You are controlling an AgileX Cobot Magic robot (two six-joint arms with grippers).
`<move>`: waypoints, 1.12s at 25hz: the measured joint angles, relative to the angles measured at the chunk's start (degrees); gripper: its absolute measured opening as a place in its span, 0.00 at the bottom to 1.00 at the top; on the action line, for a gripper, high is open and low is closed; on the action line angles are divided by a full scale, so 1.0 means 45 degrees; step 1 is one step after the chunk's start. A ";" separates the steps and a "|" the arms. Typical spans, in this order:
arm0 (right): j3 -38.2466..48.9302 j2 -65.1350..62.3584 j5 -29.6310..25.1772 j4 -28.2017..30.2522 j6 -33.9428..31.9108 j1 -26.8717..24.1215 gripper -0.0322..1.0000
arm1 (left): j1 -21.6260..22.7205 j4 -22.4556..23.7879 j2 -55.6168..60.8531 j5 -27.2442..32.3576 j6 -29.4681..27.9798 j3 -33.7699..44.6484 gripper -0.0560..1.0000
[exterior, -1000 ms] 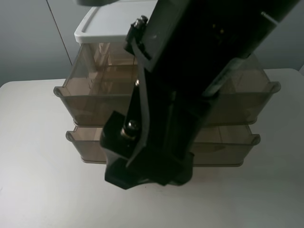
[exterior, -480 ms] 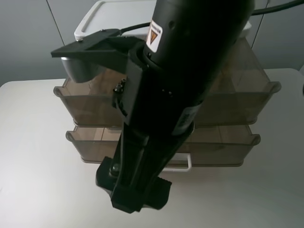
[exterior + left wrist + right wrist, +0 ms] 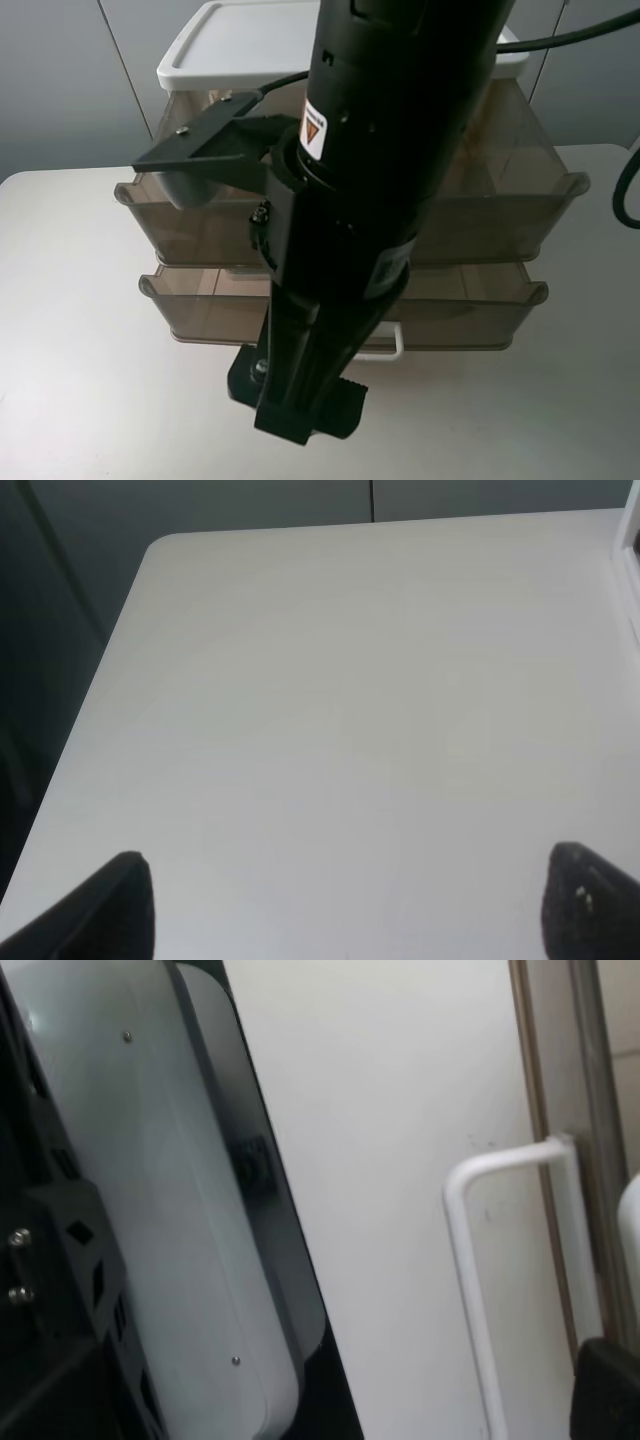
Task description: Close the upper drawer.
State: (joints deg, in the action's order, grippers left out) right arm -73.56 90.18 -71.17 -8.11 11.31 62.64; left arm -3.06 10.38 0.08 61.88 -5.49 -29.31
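Note:
The upper drawer is smoky brown translucent plastic and stands pulled out of the cabinet. Its middle and handle are hidden behind my black right arm in the exterior view. A white loop handle with faint dark specks shows in the right wrist view, over the white table. One dark fingertip sits close beside it. My right gripper hangs low in front of the drawers; its jaws are part open. My left gripper is open over bare table, away from the drawers.
The lower drawer is also pulled out, with its white handle partly showing beside my arm. The cabinet has a white top. The white table surrounds it. A black cable hangs at the right.
My right arm has swung and lowered in front of the drawers. The gripper end has moved slightly right and down. The drawers have not moved.

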 joint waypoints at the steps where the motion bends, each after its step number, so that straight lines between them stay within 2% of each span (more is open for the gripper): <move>1: 0.0000 0.0000 -0.0024 0.0129 -0.0096 0.0019 0.71 | 0.0000 0.0000 0.0000 0.0000 0.0000 0.0000 0.76; 9: 0.0000 0.0000 0.0228 0.2164 -0.0556 0.0003 0.71 | 0.0000 0.0000 0.0000 0.0000 0.0000 0.0000 0.76; 21: 0.0000 0.0000 0.1980 0.5000 -0.0728 -0.0050 0.71 | 0.0000 0.0000 0.0000 0.0000 0.0000 0.0000 0.76; 28: 0.0023 0.0029 0.2410 0.4962 -0.0409 -0.0816 0.71 | 0.0000 0.0000 0.0000 0.0000 0.0000 0.0000 0.76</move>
State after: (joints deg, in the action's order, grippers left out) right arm -73.45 90.31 -60.33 14.22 9.47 58.97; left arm -3.06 10.38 0.08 61.88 -5.49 -29.31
